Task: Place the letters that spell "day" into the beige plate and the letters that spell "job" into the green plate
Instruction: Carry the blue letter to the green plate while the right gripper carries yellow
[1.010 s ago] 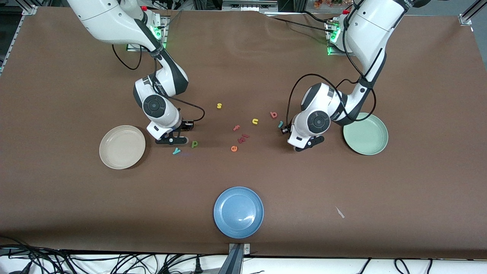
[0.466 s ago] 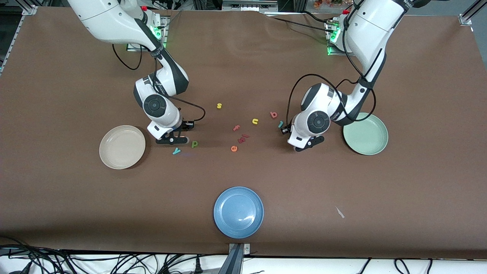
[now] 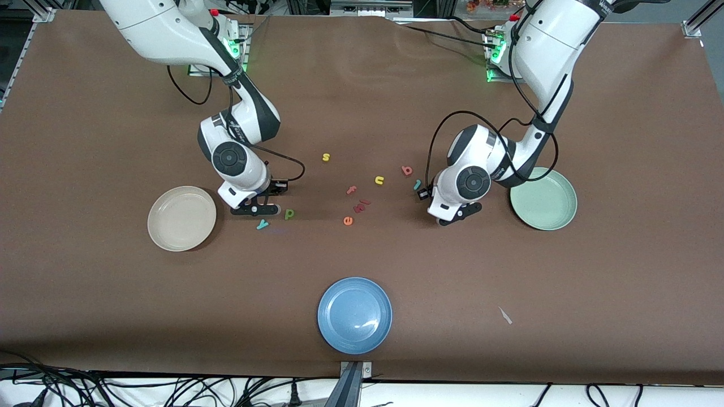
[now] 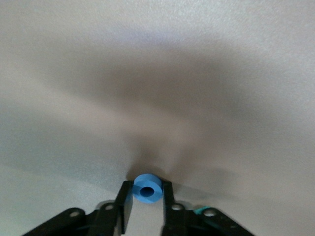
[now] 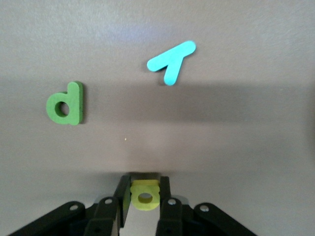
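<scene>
My right gripper (image 3: 255, 210) is low over the table beside the beige plate (image 3: 181, 218) and is shut on the yellow rounded letter (image 5: 145, 195). The teal "y" (image 3: 262, 224) and the green p-like letter (image 3: 289, 213) lie on the table just by it. They also show in the right wrist view, the teal "y" (image 5: 172, 61) and the green letter (image 5: 65, 104). My left gripper (image 3: 459, 213) is low beside the green plate (image 3: 543, 198), shut on the blue "o" (image 4: 147, 188). The red-pink "b" (image 3: 406, 170) and the teal "j" (image 3: 417, 184) lie close by. Both plates hold nothing.
In the middle of the table lie a yellow "s" (image 3: 326, 157), a yellow "u" (image 3: 379, 180), a reddish "f" (image 3: 352, 190), an orange "e" (image 3: 348, 221) and more red pieces (image 3: 362, 204). A blue plate (image 3: 354, 315) sits near the front edge, and a white scrap (image 3: 505, 315) lies beside it toward the left arm's end.
Both arms stay almost where they were. No letter on the table has moved.
</scene>
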